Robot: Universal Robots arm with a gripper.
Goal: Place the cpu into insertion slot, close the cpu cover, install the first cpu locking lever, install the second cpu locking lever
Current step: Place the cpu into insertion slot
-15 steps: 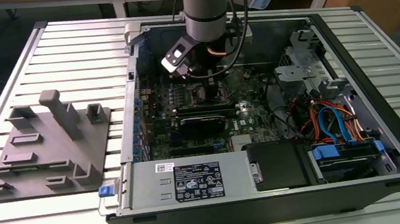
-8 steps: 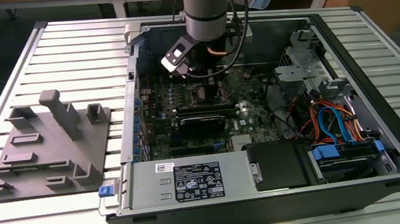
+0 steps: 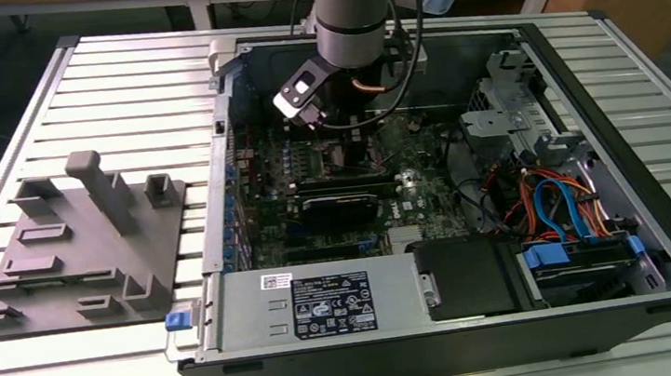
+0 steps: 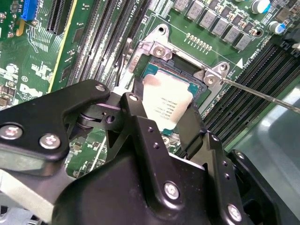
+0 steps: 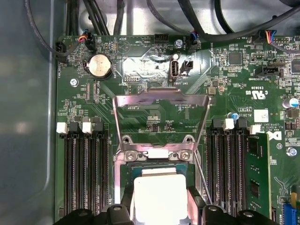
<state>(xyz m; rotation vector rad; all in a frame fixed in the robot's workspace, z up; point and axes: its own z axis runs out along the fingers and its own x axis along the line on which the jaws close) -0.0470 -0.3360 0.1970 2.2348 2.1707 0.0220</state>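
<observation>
cpu (image 4: 164,104) in hand (image 4: 161,117), over insertion slot (image 4: 186,70)

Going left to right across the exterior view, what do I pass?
Grey plastic fixture with upright posts, small blue tab, green circuit board inside the black computer case, blue and orange cables.

Even room light; inside the computer case (image 3: 453,352) it is shadowed; glare whitens the cpu (image 5: 161,197) in the first wrist view.
</observation>
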